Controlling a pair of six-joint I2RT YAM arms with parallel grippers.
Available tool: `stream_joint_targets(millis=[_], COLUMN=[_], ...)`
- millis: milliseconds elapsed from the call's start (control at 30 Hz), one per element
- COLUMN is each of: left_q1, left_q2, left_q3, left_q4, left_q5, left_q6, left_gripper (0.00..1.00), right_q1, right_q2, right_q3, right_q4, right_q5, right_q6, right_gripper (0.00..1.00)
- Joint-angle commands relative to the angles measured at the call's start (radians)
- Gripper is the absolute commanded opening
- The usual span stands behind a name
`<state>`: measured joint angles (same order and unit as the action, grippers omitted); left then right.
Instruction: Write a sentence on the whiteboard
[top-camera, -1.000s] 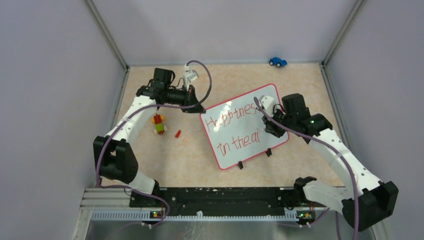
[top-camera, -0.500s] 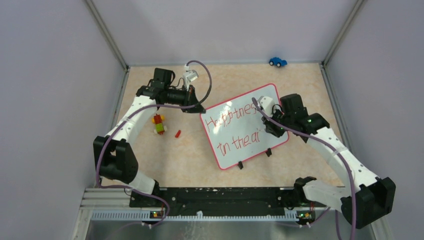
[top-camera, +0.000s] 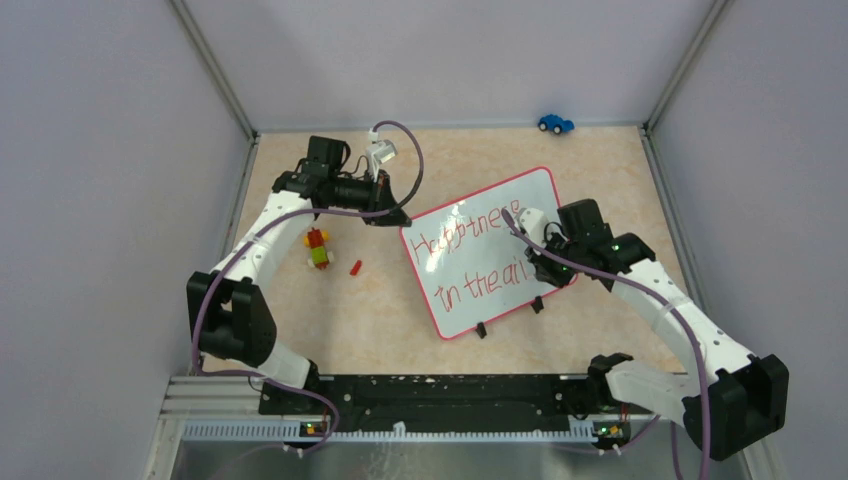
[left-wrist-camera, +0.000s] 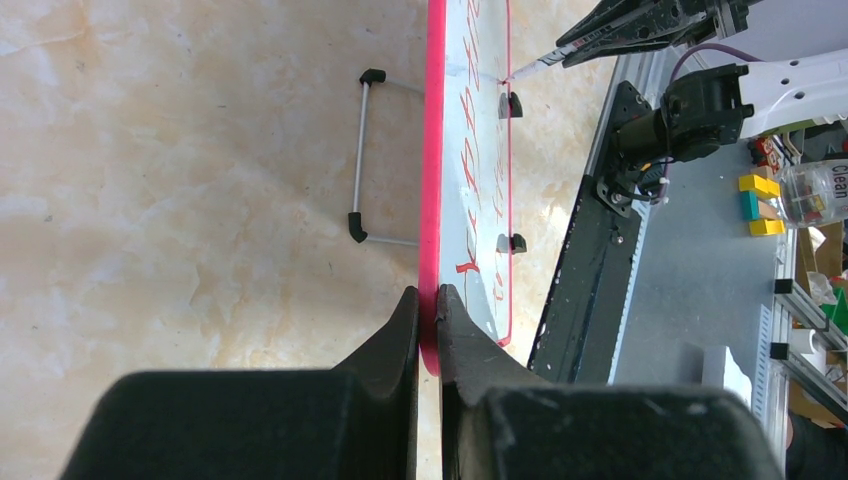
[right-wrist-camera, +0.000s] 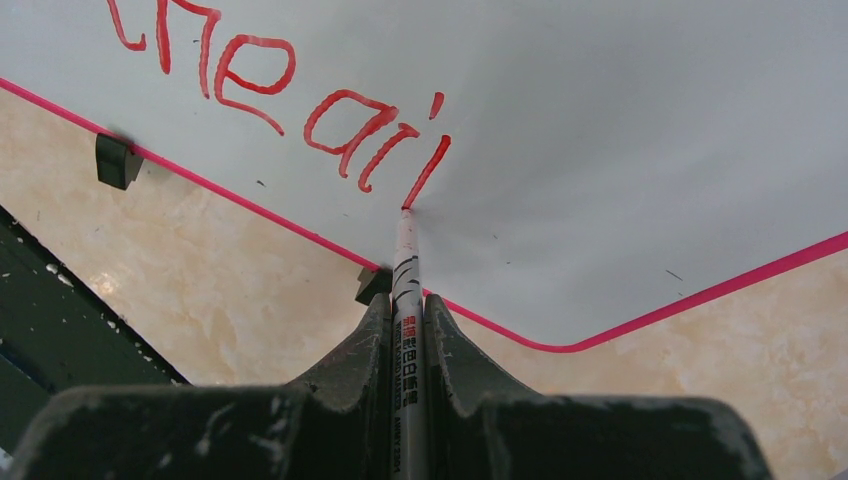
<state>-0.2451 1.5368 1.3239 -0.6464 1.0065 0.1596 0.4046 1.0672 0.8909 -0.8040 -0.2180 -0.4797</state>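
Observation:
The whiteboard (top-camera: 490, 255) stands tilted on the table, white with a red-pink frame and two black feet. The sentence (top-camera: 475, 258) reads "Happines" on the first line and "in the ai" plus one more stroke on the second, in red. My left gripper (top-camera: 400, 217) is shut on the board's frame at its far left corner, seen edge-on in the left wrist view (left-wrist-camera: 430, 300). My right gripper (top-camera: 545, 262) is shut on a white marker (right-wrist-camera: 408, 290). The marker's tip touches the board at the bottom of the last red stroke (right-wrist-camera: 428, 170).
A small stack of coloured toy bricks (top-camera: 318, 249) and a small red piece (top-camera: 355, 267) lie left of the board. A blue toy car (top-camera: 555, 123) sits by the back wall. The black rail (top-camera: 440, 390) runs along the near edge.
My right gripper has moved down and slightly left with the marker. A new red stroke has appeared after "ai" on the second line. The left arm has not moved.

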Motion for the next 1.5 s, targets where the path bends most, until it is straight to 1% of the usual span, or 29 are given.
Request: stream_joint_targets(millis=[0, 400, 800, 1167, 1467], left_q1=[-0.039, -0.039, -0.038, -0.039, -0.039], left_q2=[0.046, 0.046, 0.037, 0.043, 0.055], left_q3=[-0.037, -0.038, -0.046, -0.039, -0.025], left_q4=[-0.066, -0.068, -0.070, -0.082, -0.104], left_q5=[-0.034, -0.035, -0.037, -0.039, -0.038], left_q6=[0.041, 0.043, 0.050, 0.060, 0.072], left_gripper=[0.00, 0.00, 0.00, 0.00, 0.00], right_q1=[-0.012, -0.012, -0.012, -0.020, -0.041], right_q2=[0.008, 0.023, 0.048, 0.049, 0.045], right_q3=[-0.001, 0.061, 0.102, 0.131, 0.140], right_q4=[0.025, 0.067, 0.075, 0.088, 0.080], right_q5=[-0.011, -0.008, -0.015, 0.035, 0.042], right_q6=[-0.021, 0.013, 0.026, 0.027, 0.025], right_gripper=[0.00, 0.00, 0.00, 0.00, 0.00])
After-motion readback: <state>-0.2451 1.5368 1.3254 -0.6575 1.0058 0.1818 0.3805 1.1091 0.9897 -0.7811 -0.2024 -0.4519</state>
